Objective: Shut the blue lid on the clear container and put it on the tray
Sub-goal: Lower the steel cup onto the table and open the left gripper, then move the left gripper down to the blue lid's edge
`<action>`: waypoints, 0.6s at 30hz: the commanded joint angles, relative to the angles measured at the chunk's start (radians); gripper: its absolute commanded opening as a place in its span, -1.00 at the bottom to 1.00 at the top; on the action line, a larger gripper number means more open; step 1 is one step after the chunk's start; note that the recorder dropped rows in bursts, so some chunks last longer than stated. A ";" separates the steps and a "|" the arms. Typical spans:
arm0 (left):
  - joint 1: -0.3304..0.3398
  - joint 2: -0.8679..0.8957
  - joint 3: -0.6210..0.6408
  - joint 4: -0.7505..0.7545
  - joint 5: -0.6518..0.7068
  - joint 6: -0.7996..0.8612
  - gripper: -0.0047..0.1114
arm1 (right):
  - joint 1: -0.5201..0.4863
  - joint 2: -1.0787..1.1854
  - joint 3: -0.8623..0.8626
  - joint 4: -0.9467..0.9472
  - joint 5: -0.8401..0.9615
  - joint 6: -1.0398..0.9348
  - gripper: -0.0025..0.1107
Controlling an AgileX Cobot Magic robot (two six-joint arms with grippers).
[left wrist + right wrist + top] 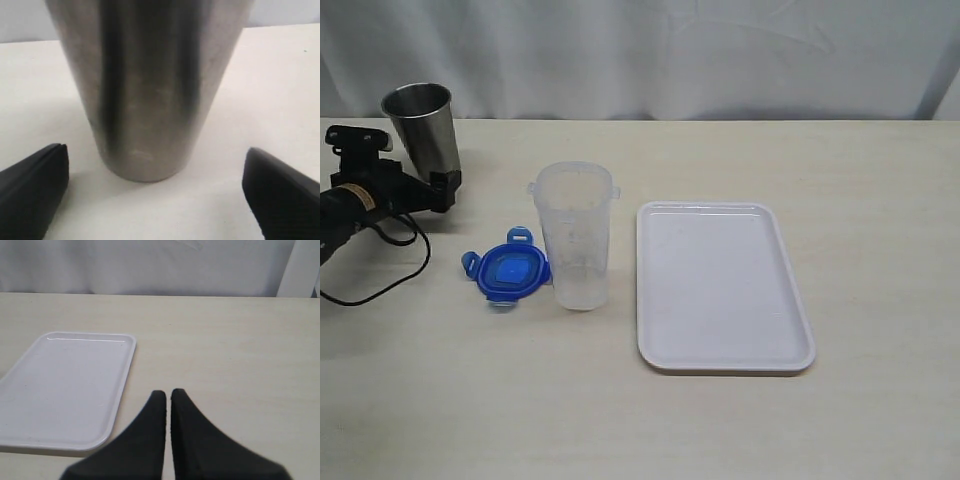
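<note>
The clear container [576, 238] stands upright and uncovered in the middle of the table. The blue lid [507, 273] lies flat on the table, touching the container's left side. The white tray [720, 290] lies to the right of the container and holds nothing; the right wrist view also shows the tray [65, 390]. My left gripper [440, 188] is open at the far left, apart from lid and container. Its fingers [32, 192] stand wide on either side of a steel cup's base without touching it. My right gripper [167, 393] is shut on nothing, above bare table beside the tray.
A steel cup [422, 128] stands on the table at the back left, just ahead of my left gripper [156, 150]. In the left wrist view the steel cup [150, 85] fills the upper middle of the frame. A black cable [380, 270] loops on the table by the left arm.
</note>
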 commanded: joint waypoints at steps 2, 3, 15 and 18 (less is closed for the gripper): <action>0.022 -0.112 0.103 -0.053 -0.044 0.024 0.68 | 0.002 -0.005 0.002 0.001 -0.003 -0.004 -0.88; 0.022 -0.134 0.126 -0.055 -0.044 0.024 0.68 | 0.002 -0.005 0.002 0.001 -0.003 -0.004 -0.88; 0.014 -0.385 0.380 -0.037 0.058 -0.148 0.68 | 0.002 -0.005 0.002 0.001 -0.003 -0.004 -0.88; 0.004 -0.424 0.404 0.087 0.188 -0.245 0.68 | 0.002 -0.005 0.002 0.001 -0.003 -0.004 -0.88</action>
